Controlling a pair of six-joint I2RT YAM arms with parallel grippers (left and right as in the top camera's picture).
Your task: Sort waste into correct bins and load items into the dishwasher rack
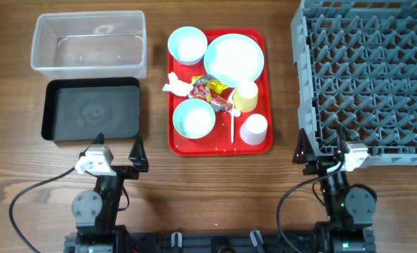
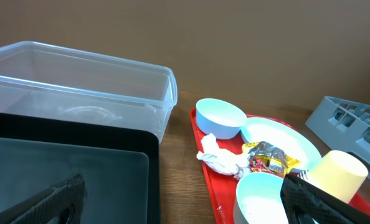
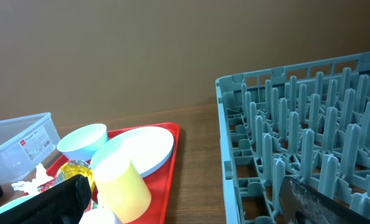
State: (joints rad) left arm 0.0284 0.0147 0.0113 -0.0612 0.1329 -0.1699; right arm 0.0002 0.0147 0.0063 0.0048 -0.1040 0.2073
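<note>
Both wide open and empty: left hand [image 1: 118, 150] sits by the bins [image 1: 89, 112], right hand [image 1: 323, 156] by the rack [image 1: 366, 70], each covering its side; wrappers [image 1: 208, 90] and dishes [image 1: 233, 57] wait on the red tray [image 1: 177, 144] between.

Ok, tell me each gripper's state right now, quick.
Left gripper: open, holding nothing.
Right gripper: open, holding nothing.

I've got a wooden table [image 1: 215, 190] carrying four things: clear tub [image 1: 89, 15] at far left, black tray [image 1: 89, 112] right up against its near side, red tray [image 1: 222, 145] in the middle, grey rack [image 1: 366, 77] apart on the right
</note>
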